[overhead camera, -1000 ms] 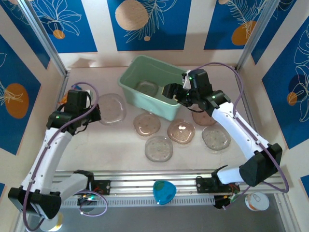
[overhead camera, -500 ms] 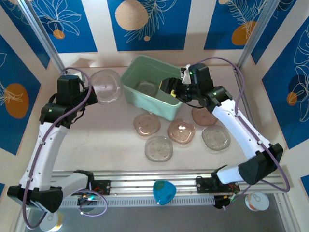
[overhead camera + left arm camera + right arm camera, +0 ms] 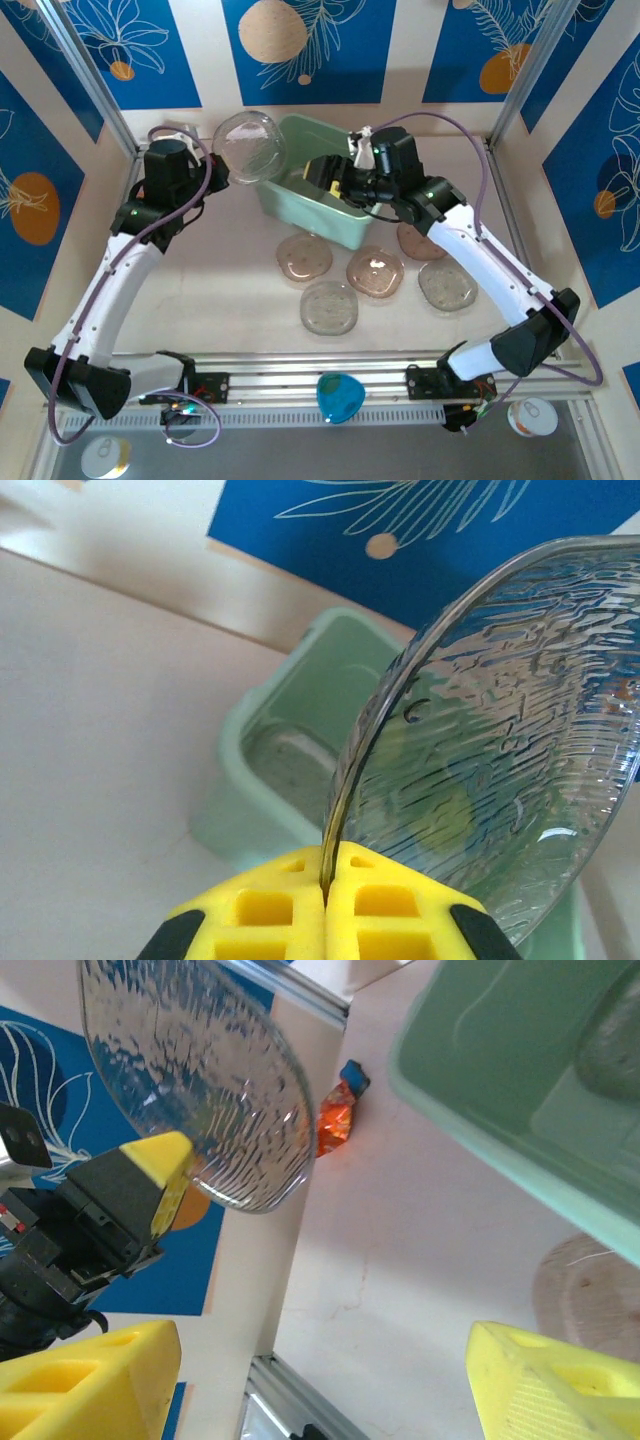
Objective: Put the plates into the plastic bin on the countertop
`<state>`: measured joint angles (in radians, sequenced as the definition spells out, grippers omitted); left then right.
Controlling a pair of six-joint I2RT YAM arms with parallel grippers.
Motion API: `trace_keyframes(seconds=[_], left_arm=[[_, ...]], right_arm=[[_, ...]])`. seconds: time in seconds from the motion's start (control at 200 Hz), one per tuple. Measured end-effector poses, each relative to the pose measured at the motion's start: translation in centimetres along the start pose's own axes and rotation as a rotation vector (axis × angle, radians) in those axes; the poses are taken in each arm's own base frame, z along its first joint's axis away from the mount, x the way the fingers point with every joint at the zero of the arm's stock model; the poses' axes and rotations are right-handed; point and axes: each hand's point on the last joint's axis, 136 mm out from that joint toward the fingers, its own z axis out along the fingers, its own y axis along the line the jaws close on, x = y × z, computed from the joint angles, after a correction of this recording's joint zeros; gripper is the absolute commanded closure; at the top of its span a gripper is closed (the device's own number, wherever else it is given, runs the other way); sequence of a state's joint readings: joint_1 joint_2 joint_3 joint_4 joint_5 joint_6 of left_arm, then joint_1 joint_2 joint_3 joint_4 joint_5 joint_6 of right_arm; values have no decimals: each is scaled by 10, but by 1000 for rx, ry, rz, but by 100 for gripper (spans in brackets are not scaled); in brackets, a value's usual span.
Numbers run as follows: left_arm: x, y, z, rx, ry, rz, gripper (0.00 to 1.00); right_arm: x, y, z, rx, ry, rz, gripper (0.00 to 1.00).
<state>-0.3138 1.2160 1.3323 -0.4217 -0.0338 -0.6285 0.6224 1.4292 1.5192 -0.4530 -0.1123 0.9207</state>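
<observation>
One clear, ripple-textured round plate [image 3: 500,730] sits pinched in the left gripper [image 3: 327,880] at ten o'clock of the smooth mint bin [image 3: 310,215]; the right gripper [image 3: 320,1375] gapes wide.

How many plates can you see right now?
7 plates: one in the left gripper, one inside the bin, five on the countertop; the right arm may hide more.

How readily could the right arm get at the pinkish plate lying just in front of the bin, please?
Probably yes: the right tool is open and empty above the bin, and the pinkish plate lies uncovered just outside the bin's near wall.
</observation>
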Motion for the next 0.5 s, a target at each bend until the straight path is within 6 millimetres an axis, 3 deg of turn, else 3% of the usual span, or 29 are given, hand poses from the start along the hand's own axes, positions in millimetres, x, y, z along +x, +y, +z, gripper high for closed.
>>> trace_keyframes(seconds=[0.26, 0.5], left_arm=[[17, -31, 7, 44, -41, -37, 100], [23, -47, 5, 54, -65, -96, 100]], right_arm=[[5, 5, 25, -19, -59, 42, 30], [-9, -3, 33, 12, -151, 71, 38]])
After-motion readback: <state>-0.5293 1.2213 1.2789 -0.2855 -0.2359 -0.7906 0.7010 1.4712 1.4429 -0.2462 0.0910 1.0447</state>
